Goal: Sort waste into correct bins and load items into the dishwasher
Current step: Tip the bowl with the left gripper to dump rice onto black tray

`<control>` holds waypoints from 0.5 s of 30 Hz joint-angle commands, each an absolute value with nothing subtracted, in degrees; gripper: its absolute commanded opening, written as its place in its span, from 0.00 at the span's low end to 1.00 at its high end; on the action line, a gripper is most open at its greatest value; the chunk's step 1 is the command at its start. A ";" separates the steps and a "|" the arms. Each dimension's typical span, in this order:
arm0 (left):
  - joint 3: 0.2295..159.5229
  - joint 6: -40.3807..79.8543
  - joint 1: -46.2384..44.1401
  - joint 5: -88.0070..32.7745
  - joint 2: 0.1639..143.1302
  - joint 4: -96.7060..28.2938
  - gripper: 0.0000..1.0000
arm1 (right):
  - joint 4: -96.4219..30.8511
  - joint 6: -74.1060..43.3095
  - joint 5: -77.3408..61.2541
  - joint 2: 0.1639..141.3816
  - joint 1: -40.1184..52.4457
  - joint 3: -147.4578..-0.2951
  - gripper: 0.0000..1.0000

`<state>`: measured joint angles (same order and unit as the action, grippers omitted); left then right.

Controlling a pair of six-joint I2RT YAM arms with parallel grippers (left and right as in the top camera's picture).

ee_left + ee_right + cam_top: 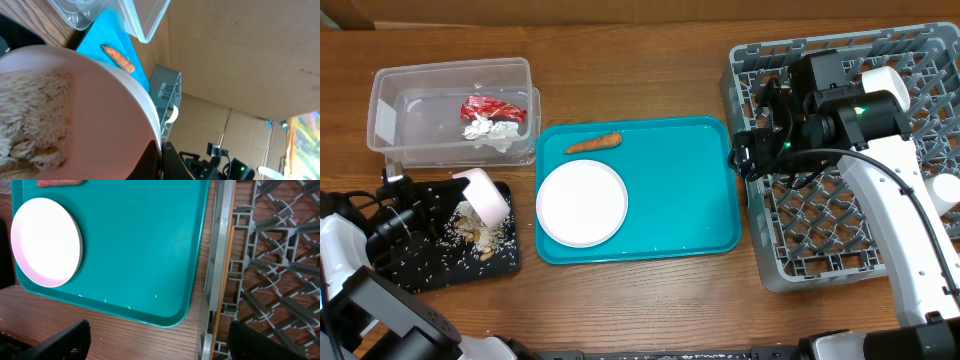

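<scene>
My left gripper (448,190) is shut on the rim of the pinkish-white bowl (485,195) and holds it tipped over the black tray (410,265). In the left wrist view the jaws (161,161) pinch the bowl wall (100,120), and rice clings inside the bowl. Rice scraps (480,235) lie on the black tray. The clear tub (395,100) holds the red wrapper (492,108) and the white tissue (490,132). The orange stick (594,144) and the white plate (582,203) lie on the teal tray (680,190). My right gripper (160,345) is open and empty at the left edge of the grey dish rack (820,225).
A white rounded item (947,190) sits in the rack at the right edge, and another white piece (880,75) shows behind the right arm. The right arm covers the rack's upper left part. No chopsticks are in view.
</scene>
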<state>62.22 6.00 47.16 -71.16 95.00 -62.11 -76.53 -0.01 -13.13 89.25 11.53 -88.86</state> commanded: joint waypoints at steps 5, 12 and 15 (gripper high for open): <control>61.58 12.93 47.62 -71.85 95.53 -58.83 0.04 | -76.51 -0.16 -12.86 88.95 11.60 -88.71 0.89; 61.54 13.10 47.66 -70.65 95.85 -58.00 0.04 | -76.71 -0.16 -12.86 88.95 11.60 -88.71 0.89; 61.54 7.73 47.66 -71.83 95.88 -61.49 0.04 | -76.69 -0.16 -12.86 88.95 11.60 -88.71 0.89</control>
